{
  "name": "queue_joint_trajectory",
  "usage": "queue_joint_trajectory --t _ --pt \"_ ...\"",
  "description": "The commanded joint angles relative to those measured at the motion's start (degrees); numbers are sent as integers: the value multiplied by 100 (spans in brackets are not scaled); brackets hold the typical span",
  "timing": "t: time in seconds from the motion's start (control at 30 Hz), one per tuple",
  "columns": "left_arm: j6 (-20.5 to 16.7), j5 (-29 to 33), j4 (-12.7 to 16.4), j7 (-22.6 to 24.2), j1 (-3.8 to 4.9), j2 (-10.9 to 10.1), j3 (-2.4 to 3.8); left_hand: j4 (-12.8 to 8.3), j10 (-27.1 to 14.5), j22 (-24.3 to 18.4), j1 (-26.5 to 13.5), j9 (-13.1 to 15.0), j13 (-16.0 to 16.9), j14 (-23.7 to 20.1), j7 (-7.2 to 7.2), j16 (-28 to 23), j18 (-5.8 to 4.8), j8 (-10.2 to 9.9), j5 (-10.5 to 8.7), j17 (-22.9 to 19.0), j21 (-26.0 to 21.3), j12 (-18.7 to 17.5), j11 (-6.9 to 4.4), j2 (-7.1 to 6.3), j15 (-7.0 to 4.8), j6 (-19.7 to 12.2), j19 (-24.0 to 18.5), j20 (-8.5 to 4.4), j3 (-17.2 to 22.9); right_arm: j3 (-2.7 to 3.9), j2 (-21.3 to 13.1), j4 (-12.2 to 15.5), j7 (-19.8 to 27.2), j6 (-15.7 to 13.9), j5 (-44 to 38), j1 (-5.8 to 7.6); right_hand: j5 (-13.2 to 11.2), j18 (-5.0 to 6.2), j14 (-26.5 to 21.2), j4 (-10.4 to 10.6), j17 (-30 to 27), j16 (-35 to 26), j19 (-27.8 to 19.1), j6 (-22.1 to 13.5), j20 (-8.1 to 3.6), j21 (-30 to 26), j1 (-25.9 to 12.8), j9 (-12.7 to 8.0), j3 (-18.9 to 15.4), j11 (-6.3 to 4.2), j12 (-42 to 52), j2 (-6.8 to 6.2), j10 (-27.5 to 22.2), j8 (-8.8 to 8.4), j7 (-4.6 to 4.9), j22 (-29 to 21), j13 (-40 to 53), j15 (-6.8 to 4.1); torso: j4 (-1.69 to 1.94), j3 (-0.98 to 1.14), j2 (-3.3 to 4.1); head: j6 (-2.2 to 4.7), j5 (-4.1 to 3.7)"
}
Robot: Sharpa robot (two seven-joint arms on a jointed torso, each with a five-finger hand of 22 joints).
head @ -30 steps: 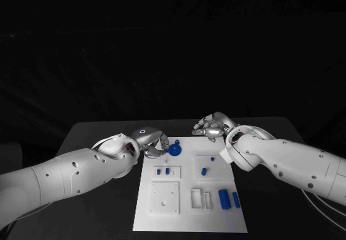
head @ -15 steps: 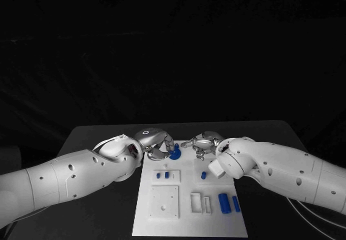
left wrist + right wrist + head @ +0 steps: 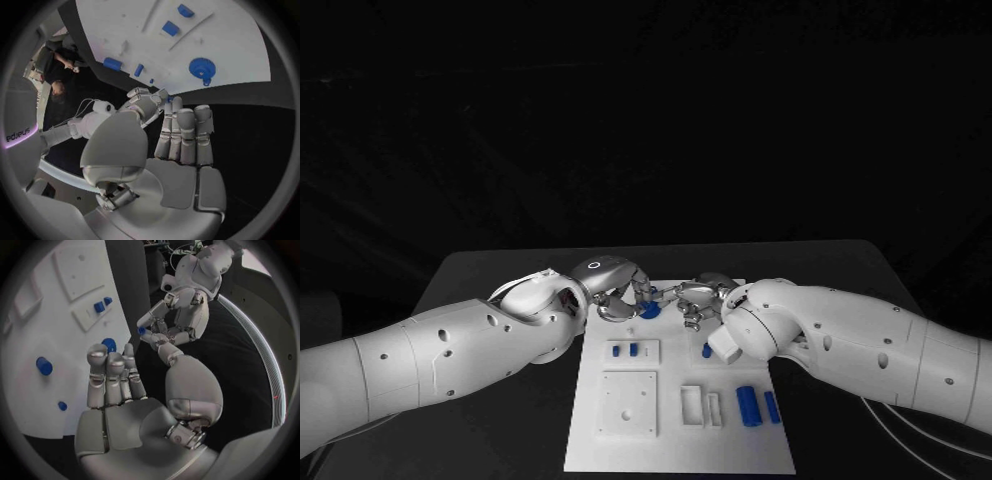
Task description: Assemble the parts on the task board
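Note:
The white task board (image 3: 678,445) lies mid-table. A blue gear (image 3: 651,311) rests on its far end, between my two hands; the same gear (image 3: 201,67) lies flat on the board (image 3: 206,30). My left hand (image 3: 615,294) hovers at the gear. In the right wrist view that left hand (image 3: 181,310) pinches a small blue part (image 3: 141,331) at its fingertips. My right hand (image 3: 697,300) is just right of the gear, fingers partly bent, and holds nothing. Its fingers (image 3: 112,375) partly cover the gear (image 3: 109,344).
Two blue cylinders (image 3: 749,405) lie at the board's near right. A pair of small blue parts (image 3: 629,350) sits in a left block, and another blue part (image 3: 708,350) in the middle. Black table surrounds the board on all sides.
My right hand has come in from beyond the board's far edge and now sits close beside the left hand at the gear. The left hand has risen a little and moved slightly sideways.

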Motion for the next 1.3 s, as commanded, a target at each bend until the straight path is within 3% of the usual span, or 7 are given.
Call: queue_joint_trajectory --t 0.03,0.23,0.67,0.83,1.0,1.3 --pt "38 -3 41 -38 9 20 5 -5 99 61 21 38 -10 47 14 20 78 17 38 -6 26 -26 39 52 -14 57 34 -193 41 -25 58 -32 -64 171 101 1 -14 399 30 -3 8 21 -15 34 -31 31 -60 -9 -23 -31 34 19 22 30 -19 100 -4 -11 -1 5 2 -5 5" --pt "64 -8 50 -59 10 35 5 -3 104 60 23 38 -12 52 13 19 79 17 40 -7 26 -29 37 50 -15 58 39 -195 44 -65 105 -57 -61 184 116 1 -18 399 28 -11 9 21 -18 40 -33 32 -61 -8 -36 -34 36 38 22 34 -22 101 -3 -13 1 4 1 -15 10" --pt "105 -20 46 -77 10 54 4 1 114 58 26 36 -17 61 14 15 80 15 43 -9 26 -36 35 48 -18 57 49 -199 50 -67 128 -45 23 171 137 1 -14 399 23 -68 14 21 -29 67 -34 35 -49 -5 -84 -44 40 103 25 50 -33 103 -1 -23 -2 6 2 -18 23" --pt "108 -23 45 -81 10 60 4 3 116 57 26 35 -18 63 15 14 79 15 44 -10 26 -38 34 47 -18 56 52 -199 51 -67 134 -44 28 197 137 1 -11 399 24 -150 18 23 -33 102 -33 40 15 -3 -87 -56 45 191 34 68 -45 104 0 -34 -1 6 2 -18 26" --pt "96 -25 38 -90 10 65 4 8 120 56 22 34 -20 67 16 12 79 13 45 -11 25 -40 34 45 -19 54 55 -200 51 -67 143 -39 16 275 134 1 -200 399 30 -273 19 18 -27 185 -20 43 287 -10 198 -79 41 321 51 99 -69 101 -5 -55 -3 5 0 -17 24" --pt "107 -26 31 -97 10 95 4 13 130 54 23 33 -22 75 16 10 79 12 48 -12 25 -43 31 46 -21 53 61 -202 55 -67 172 -35 18 318 112 1 -207 399 32 -324 23 18 -22 229 5 57 306 -19 300 -83 39 269 59 111 -76 106 -5 -59 -1 3 2 -25 19"
